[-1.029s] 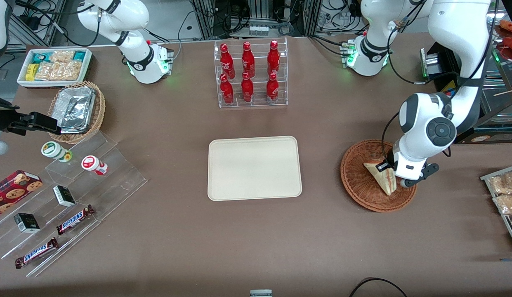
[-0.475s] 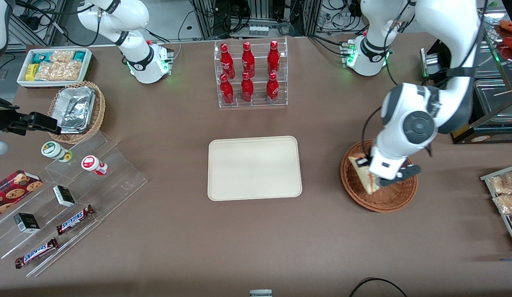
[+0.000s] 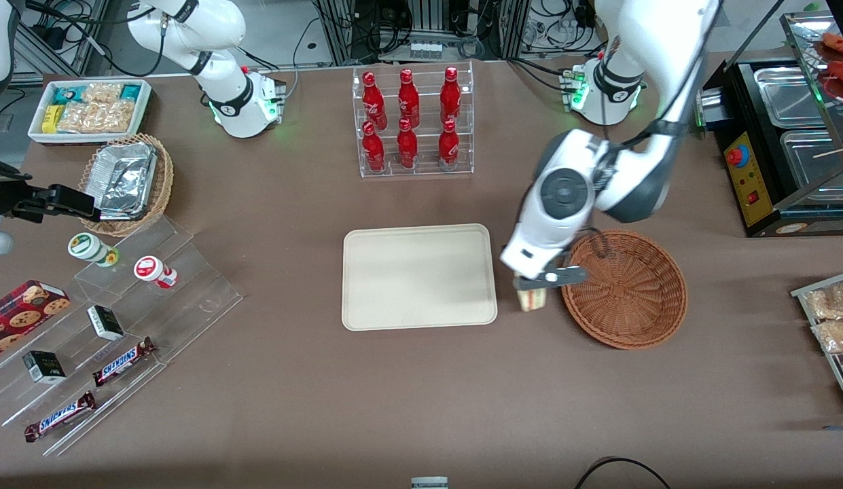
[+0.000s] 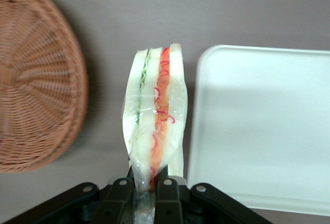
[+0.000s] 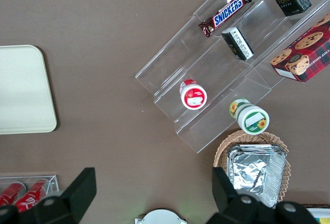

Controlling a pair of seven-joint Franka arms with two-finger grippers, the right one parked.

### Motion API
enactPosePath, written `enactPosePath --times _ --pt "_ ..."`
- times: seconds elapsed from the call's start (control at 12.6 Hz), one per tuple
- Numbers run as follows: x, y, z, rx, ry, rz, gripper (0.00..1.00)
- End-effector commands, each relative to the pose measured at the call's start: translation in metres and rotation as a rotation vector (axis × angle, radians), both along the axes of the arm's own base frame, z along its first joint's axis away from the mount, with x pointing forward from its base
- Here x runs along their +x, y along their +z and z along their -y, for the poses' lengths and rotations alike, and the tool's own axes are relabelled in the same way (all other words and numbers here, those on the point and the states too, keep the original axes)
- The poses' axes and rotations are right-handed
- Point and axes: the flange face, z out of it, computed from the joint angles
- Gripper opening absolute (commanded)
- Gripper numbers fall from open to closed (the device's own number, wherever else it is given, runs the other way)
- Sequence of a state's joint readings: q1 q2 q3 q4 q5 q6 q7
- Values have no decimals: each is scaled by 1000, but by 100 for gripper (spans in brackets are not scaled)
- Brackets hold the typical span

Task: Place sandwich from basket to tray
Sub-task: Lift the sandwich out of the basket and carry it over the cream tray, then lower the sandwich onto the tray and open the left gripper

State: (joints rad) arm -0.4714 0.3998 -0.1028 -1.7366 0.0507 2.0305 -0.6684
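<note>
My left gripper (image 3: 532, 284) is shut on the clear-wrapped sandwich (image 3: 532, 299) and holds it in the air over the table strip between the reddish-brown basket (image 3: 625, 288) and the cream tray (image 3: 419, 276). In the left wrist view the sandwich (image 4: 154, 118) hangs from my shut gripper (image 4: 145, 190), its red, yellow and green filling edge showing, with the basket (image 4: 36, 79) on one side and the tray (image 4: 263, 126) on the other. The basket holds nothing.
A clear rack of red bottles (image 3: 411, 122) stands farther from the front camera than the tray. A black appliance with steel pans (image 3: 781, 136) and a rack of snack packets (image 3: 832, 319) lie at the working arm's end. Clear snack shelves (image 3: 115, 319) lie toward the parked arm's end.
My gripper lifted the sandwich out of the basket and carried it sideways toward the tray; it now hangs over the table between basket and tray.
</note>
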Motion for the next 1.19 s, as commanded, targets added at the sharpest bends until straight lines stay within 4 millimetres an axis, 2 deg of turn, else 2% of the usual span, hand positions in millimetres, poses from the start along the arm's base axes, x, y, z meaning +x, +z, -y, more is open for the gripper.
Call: enactPosePath --times 0.0,0.32,0.47,0.71,0.95,1.11 --pt "1 -11 56 -22 -20 -1 0" --pt "-11 -32 131 -44 -13 14 0" --pt "-18 -42 157 -50 -14 19 0" --pt "-26 -51 188 -66 -10 29 0" --pt "-32 -67 209 -60 31 27 0" --pt "-33 -75 209 -54 37 23 0"
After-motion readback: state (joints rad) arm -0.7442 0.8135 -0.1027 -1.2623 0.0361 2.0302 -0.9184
